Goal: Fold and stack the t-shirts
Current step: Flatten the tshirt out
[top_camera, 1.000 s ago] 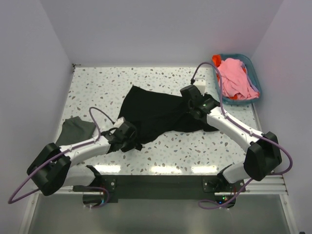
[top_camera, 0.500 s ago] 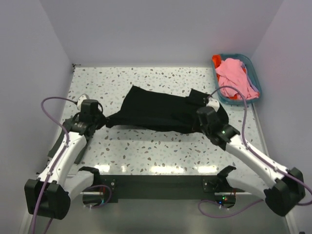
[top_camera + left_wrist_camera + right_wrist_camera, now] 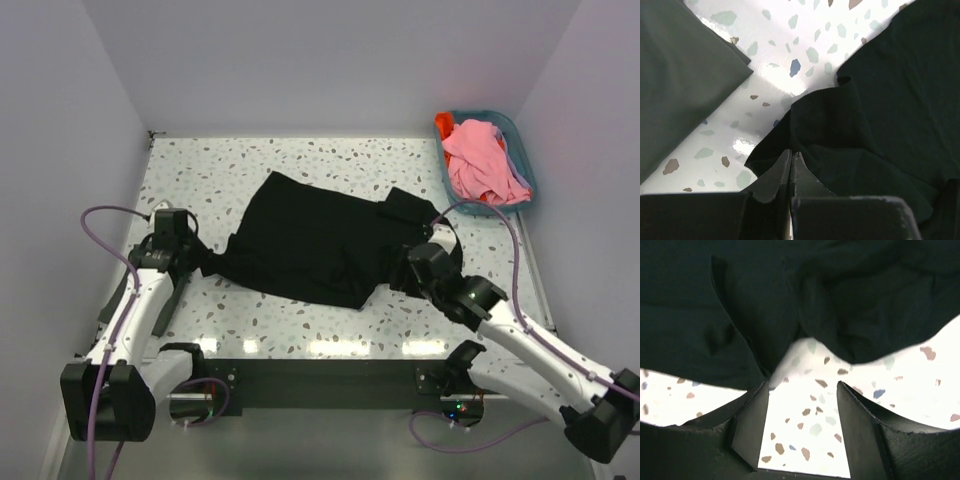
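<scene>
Pinching black t-shirt point(image 3: 880, 115), left fingers point(image 3: 777, 176) closed; right fingers point(image 3: 752, 425) parted, empty.

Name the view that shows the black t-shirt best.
Top external: the whole black t-shirt lies spread. Left wrist shows the bunched corner the left gripper pinches; right wrist only a rumpled edge beyond the open right gripper.

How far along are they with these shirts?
Early on. Possibly done: a dark grey shirt lies flat at the left edge of the table. In hand: the black t-shirt is spread out unfolded, one corner pinched by the left end effector; the right end effector stands open beside it. Left: the pink shirt and orange-red shirt wait in the basket.
</scene>
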Motion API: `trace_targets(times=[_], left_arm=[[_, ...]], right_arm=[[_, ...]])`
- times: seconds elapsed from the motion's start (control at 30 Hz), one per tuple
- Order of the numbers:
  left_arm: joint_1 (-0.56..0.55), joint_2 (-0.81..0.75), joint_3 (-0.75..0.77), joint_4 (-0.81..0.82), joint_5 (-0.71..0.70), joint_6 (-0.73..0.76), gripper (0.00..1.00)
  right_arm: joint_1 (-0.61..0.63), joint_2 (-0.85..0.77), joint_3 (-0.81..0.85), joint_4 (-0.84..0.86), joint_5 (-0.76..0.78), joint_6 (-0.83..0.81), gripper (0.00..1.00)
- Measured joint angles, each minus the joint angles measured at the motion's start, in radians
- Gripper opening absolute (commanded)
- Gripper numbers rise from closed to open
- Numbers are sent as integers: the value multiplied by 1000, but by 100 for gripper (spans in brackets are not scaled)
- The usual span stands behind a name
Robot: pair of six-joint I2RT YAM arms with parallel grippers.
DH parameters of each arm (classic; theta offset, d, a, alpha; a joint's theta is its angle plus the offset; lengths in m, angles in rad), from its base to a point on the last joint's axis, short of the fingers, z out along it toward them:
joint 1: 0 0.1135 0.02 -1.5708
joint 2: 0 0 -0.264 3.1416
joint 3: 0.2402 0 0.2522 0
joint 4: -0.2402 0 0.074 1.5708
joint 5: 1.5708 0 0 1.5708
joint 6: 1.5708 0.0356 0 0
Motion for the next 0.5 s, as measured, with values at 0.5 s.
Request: trace_targets(times=[0.5], left_arm=[[0, 8, -28, 24, 68, 23, 0]], right_arm=[[-3, 523, 224, 82, 183, -137, 57]])
